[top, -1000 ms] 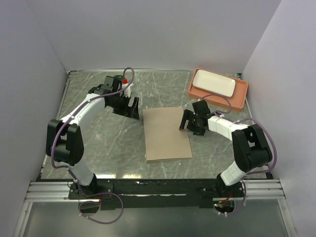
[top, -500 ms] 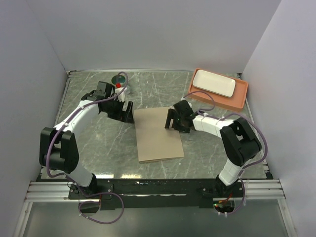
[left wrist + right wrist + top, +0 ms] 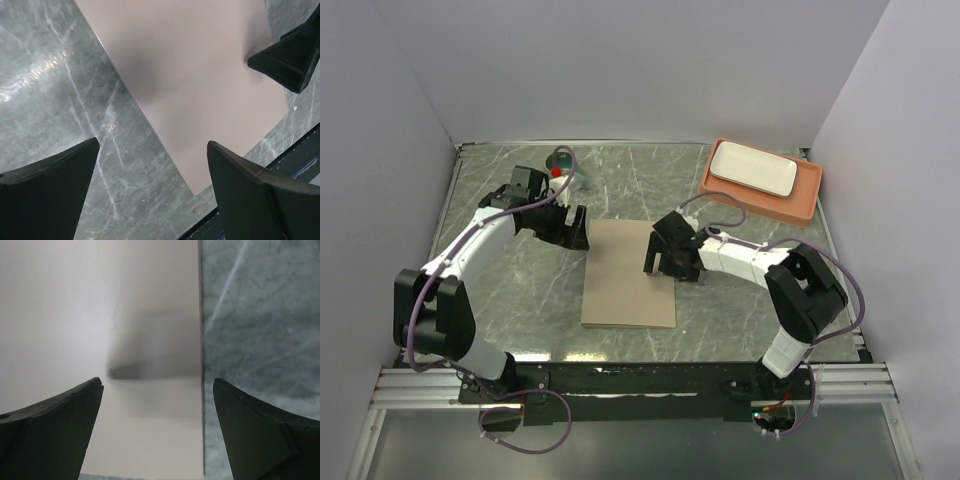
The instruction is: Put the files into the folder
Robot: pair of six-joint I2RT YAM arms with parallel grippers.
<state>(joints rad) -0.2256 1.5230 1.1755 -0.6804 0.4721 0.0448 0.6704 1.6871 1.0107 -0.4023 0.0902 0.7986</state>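
Observation:
The folder (image 3: pixel 623 285) lies shut and flat on the table, a plain tan-brown rectangle. The files are out of view. My left gripper (image 3: pixel 576 229) hovers open at the folder's far left corner; in the left wrist view its fingertips (image 3: pixel 152 144) straddle the folder's (image 3: pixel 200 75) long edge and bare table. My right gripper (image 3: pixel 658 262) is open over the folder's right side. In the right wrist view its fingertips (image 3: pixel 158 381) frame the folder's (image 3: pixel 100 315) right edge, with nothing between them. One right finger (image 3: pixel 292 55) shows in the left wrist view.
An orange tray (image 3: pixel 807 202) holding a white plate (image 3: pixel 752 168) stands at the back right corner. A small teal round object (image 3: pixel 561 158) sits behind the left arm. White walls close in the dark marble table (image 3: pixel 500 290) on three sides.
The folder has slid left and a little toward the near edge, turning slightly. My right gripper moved left with it. The left gripper shifted slightly left, staying at the folder's far corner.

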